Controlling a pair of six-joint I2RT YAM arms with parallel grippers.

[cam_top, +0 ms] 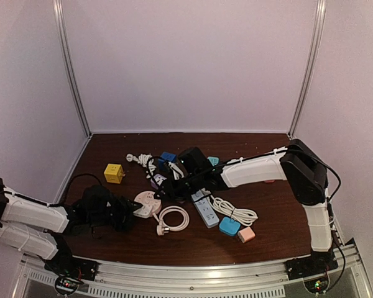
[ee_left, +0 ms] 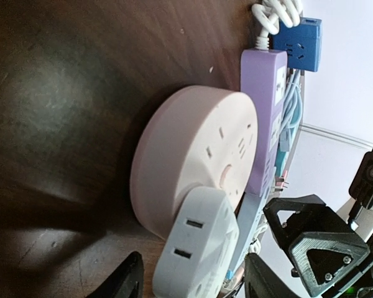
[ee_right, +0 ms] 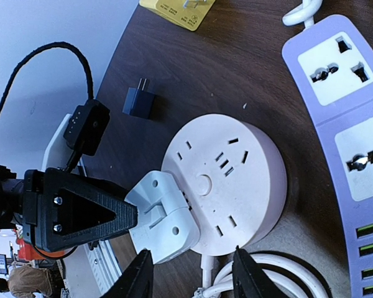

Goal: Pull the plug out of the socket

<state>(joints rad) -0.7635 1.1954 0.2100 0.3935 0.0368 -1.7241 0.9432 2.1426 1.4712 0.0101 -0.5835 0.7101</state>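
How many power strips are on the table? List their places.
3: a round pink one left of centre, a purple one behind it, a white one at centre. The right arm may hide more.

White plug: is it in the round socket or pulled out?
In. Both wrist views show the white plug sitting flat against the face of the round socket, with no prongs or gap visible.

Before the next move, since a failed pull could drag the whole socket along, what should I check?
1. White plug seated in round socket: ok.
2. Left end effector straddling plug: ok, jaws apart.
3. Fingers clamped on plug: not ok, gap visible.
4. Right end effector bracing socket: not ok.
5. Purple power strip clear of plug: ok.
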